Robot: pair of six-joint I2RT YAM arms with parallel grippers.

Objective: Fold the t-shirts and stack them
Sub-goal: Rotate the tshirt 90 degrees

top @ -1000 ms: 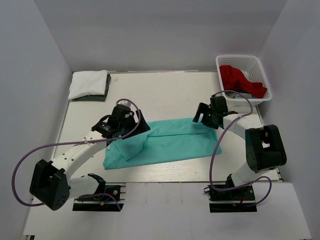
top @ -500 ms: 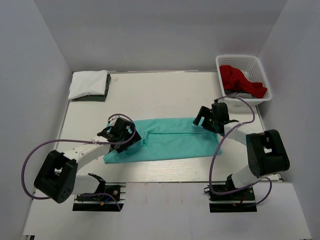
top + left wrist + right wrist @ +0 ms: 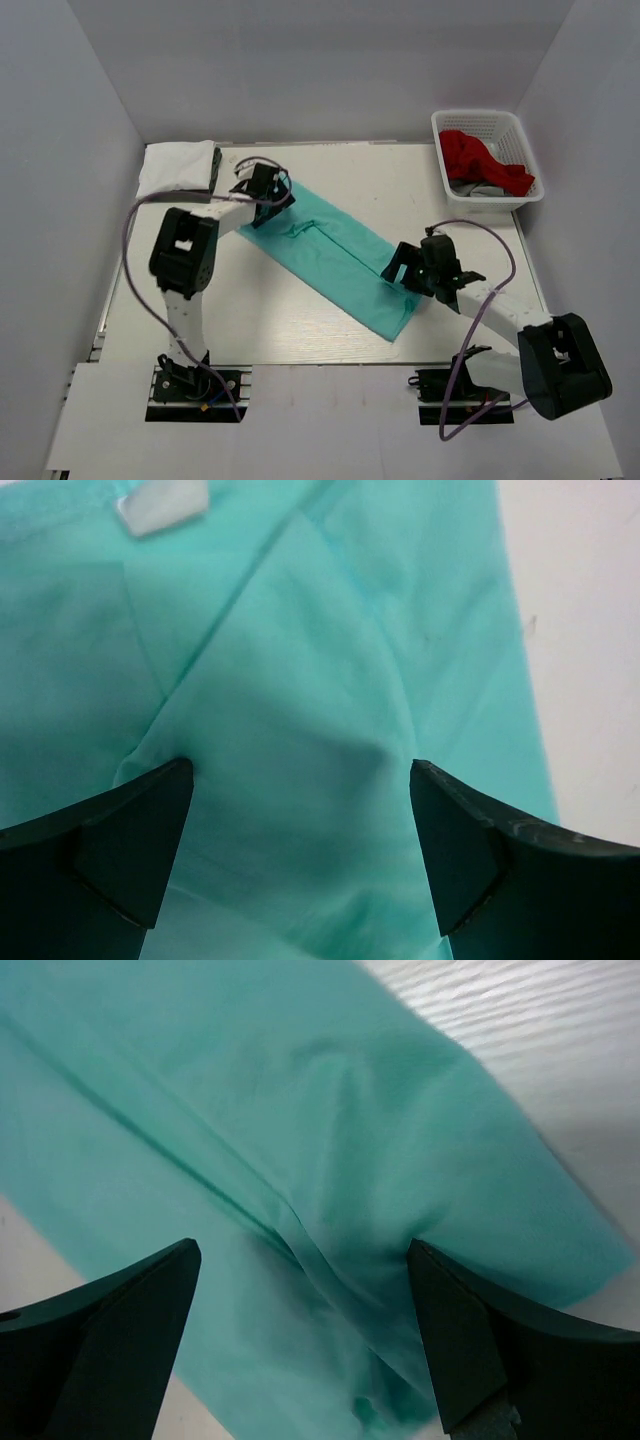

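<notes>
- Teal-green t-shirt [image 3: 335, 262]: folded into one long narrow strip, flat on the surface [image 3: 230, 320] near its centre.
- Long axis: diagonal in the top view, one end between 10 and 11 o'clock, the other between 4 and 5 o'clock.
- White label [image 3: 160, 508]: on the teal cloth just past the left fingers, seen in the left wrist view.
- Left pincer [image 3: 262, 195]: at the 10-to-11 o'clock end of the strip, spread to full width.
- Left fingers [image 3: 130, 850]: one on each side of a raised fold of teal cloth. Nothing clamped; contact with the cloth not determinable.
- Right pincer [image 3: 400, 268]: at the strip's right-hand edge, near the 4-to-5 o'clock end, also spread to full width.
- Right fingers [image 3: 120, 1340]: straddling a crease in the teal cloth. Nothing clamped; contact not determinable.
- White t-shirt [image 3: 178, 165]: folded, in the 10-to-11 o'clock corner of the surface, on top of the dark grey t-shirt [image 3: 214, 172], of which only an edge shows.
- Red t-shirt [image 3: 480, 155]: crumpled inside the white basket [image 3: 520, 125], at the 1-to-2 o'clock corner.
- Grey cloth [image 3: 482, 189]: in the basket beneath the red one, kind not determinable.
- Count of t-shirts: one teal-green, one white, one dark grey, one red.
- Other counts: one basket, two pincers.
</notes>
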